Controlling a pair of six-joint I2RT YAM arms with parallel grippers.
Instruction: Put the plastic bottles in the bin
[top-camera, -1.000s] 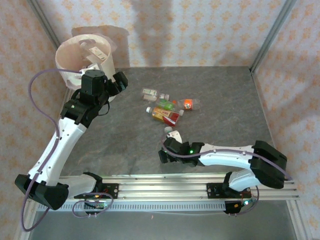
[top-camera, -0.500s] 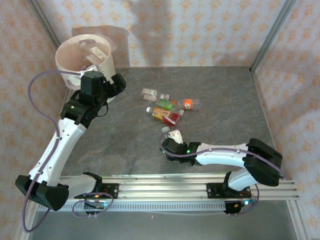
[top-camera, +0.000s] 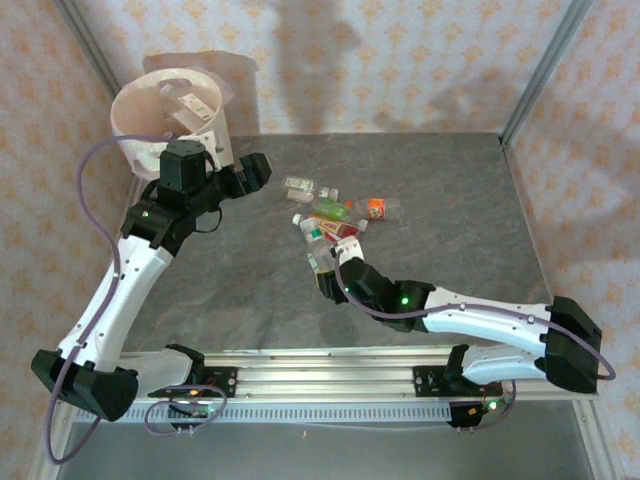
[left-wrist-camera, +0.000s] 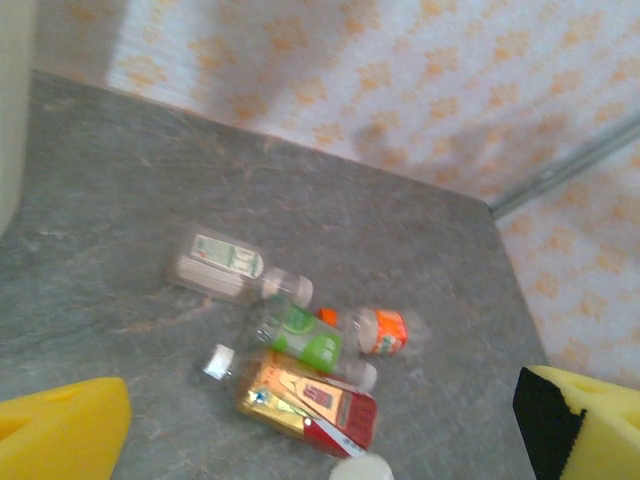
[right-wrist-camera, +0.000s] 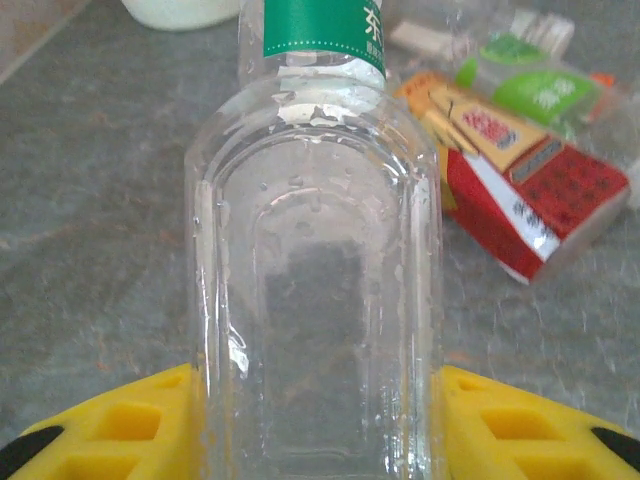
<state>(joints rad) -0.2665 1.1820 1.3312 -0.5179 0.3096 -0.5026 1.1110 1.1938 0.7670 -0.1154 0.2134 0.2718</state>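
Right end effector (right-wrist-camera: 315, 425) pinching clear faceted bottle (right-wrist-camera: 315, 250), green label (right-wrist-camera: 322, 25)

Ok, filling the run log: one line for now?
right gripper shut on bottle | left gripper open near bin | other bottles on table

Grey mottled table (top-camera: 440, 200) (orange-patterned walls (top-camera: 400, 60) around)

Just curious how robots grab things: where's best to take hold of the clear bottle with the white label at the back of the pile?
Probably across its labelled body, from above. The clear bottle lies on its side on the table, long sides exposed; its cap end crowds the green-labelled bottle, so grip nearer the base, where bare table surrounds it.
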